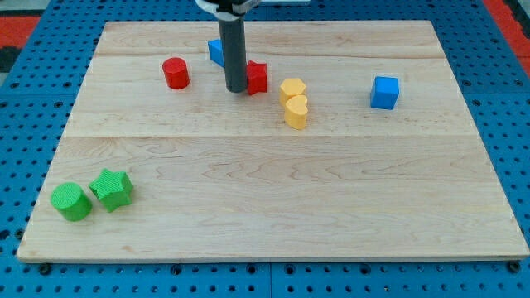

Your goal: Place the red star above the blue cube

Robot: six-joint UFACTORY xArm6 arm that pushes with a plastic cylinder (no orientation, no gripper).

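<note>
The red star (257,77) lies near the view's top centre, partly hidden by my rod. My tip (236,89) rests on the board right against the star's left side. The blue cube (384,92) sits far to the star's right, at about the same height in the view. A second blue block (216,51) shows just behind the rod, to its upper left; its shape is mostly hidden.
A red cylinder (175,73) stands left of my tip. Two yellow blocks (292,89) (296,112) lie touching each other just right of the star. A green cylinder (71,202) and a green star (112,189) sit at the board's (265,190) lower left.
</note>
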